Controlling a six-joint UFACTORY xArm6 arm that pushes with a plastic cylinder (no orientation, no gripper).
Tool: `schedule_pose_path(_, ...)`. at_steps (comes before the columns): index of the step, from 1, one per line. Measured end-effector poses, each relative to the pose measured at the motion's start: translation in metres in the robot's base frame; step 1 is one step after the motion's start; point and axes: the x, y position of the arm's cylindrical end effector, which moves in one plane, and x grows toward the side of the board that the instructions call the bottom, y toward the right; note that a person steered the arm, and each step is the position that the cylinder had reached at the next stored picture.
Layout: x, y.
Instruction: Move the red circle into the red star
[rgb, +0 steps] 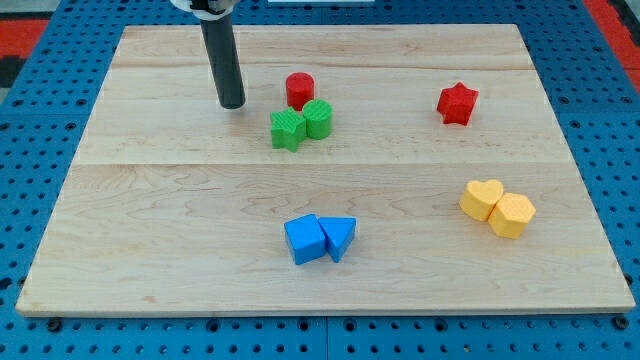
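The red circle (299, 89) stands on the wooden board near the view's top centre. The red star (457, 103) lies far to its right, apart from it. My tip (231, 104) rests on the board to the left of the red circle, with a gap between them. A green star (287, 129) and a green circle (318, 118) sit together just below the red circle, the green circle almost touching it.
A blue cube (304, 240) and a blue triangle (339, 237) sit together at the bottom centre. A yellow heart (482, 199) and a yellow hexagon (512, 215) sit together at the right. The board's edges (60, 200) border blue pegboard.
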Motion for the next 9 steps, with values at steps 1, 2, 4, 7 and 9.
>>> schedule_pose_path(1,0.0,0.024)
schedule_pose_path(2,0.0,0.043)
schedule_pose_path(4,-0.028,0.054)
schedule_pose_path(7,-0.035,0.207)
schedule_pose_path(9,-0.026,0.163)
